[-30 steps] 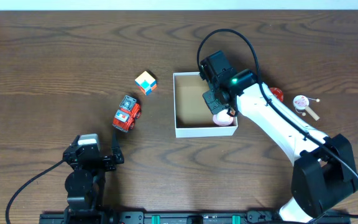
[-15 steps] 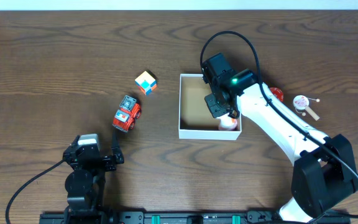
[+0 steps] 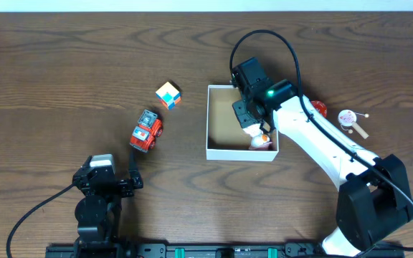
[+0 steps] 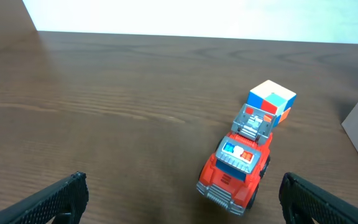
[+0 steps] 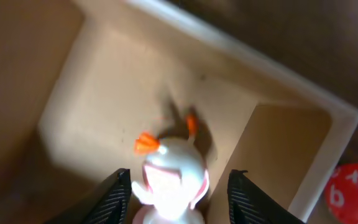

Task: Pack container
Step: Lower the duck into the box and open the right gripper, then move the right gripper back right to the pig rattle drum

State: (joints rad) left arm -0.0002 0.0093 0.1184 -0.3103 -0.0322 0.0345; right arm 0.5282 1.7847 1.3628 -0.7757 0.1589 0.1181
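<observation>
Container (image 3: 235, 153) sits right of centre on the bench (image 3: 49, 72), a white toy (image 5: 169, 168) in its near right corner between the parted fingers of the right end effector (image 5: 179, 180). Left end effector (image 4: 182, 183), spread and empty, faces the red truck (image 4: 236, 167), then the cube (image 4: 271, 99) beyond, both left of the container and nearer that arm.
</observation>
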